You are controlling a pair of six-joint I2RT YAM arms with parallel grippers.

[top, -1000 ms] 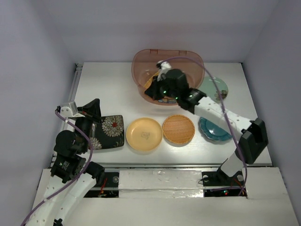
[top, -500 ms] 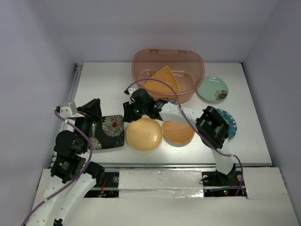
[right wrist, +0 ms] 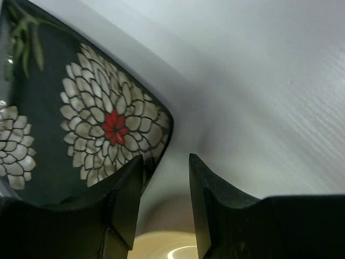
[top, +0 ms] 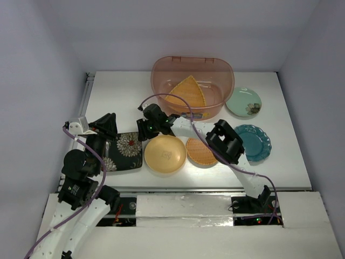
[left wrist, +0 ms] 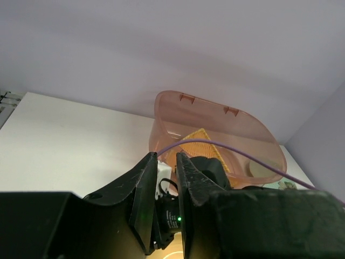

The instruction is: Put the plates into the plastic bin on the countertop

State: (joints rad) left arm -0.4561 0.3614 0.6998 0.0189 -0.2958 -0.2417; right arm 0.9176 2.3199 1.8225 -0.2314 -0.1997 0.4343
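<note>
Orange fan plate [top: 186,91] lies inside the bin [top: 159,70], tilted against its floor. The bin stands at the far side of the countertop [top: 118,97]. The other five plates are on the countertop outside it. The green plate [top: 243,101] sits just beside the bin's right end. The teal plate [top: 256,141] is nearer the arms, below the green one.

Three plates form a row in front of the bin. The black flowered plate [top: 128,148] is on the left, the yellow plate [top: 165,155] in the middle, and the ribbed orange plate [top: 197,154] on the right. The yellow and ribbed plates touch or nearly touch.

The right arm reaches leftward across the ribbed plate and hides part of it. The right gripper [right wrist: 164,160] hangs low between the black plate's corner and the yellow plate's far rim. Its fingers are spread apart with the black plate's edge showing between them.

The left gripper [left wrist: 166,157] is over the left part of the black plate. Its fingers are parted by a narrow slit, and nothing shows in the gap. It does not touch the plate.
</note>
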